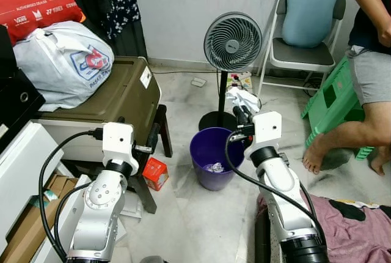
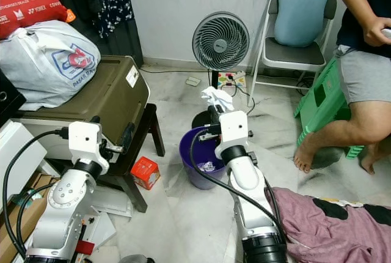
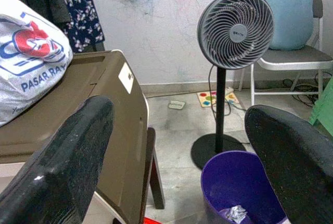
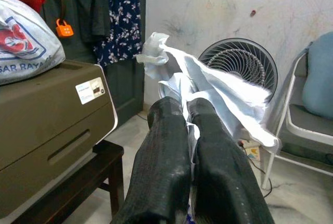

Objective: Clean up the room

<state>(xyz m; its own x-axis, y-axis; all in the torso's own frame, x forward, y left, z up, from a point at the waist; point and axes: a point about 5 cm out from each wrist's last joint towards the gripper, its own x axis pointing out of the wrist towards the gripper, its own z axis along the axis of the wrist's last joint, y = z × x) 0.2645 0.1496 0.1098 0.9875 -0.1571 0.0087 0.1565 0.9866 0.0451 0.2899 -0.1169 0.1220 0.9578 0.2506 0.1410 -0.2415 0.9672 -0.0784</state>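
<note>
Crumpled paper (image 4: 208,86) in right hand (image 4: 188,110), above purple bin (image 1: 204,153).

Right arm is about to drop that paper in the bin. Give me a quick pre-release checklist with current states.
1. Right gripper shut on the crumpled white paper: ok.
2. Purple bin upright, mouth open: ok; one scrap lies inside.
3. Paper over the bin mouth: cannot tell; it looks near the far rim, by the fan base.
4. Left gripper open and holding nothing, away from the bin mouth: ok.
5. Person's foot away from the bin: ok.
</note>
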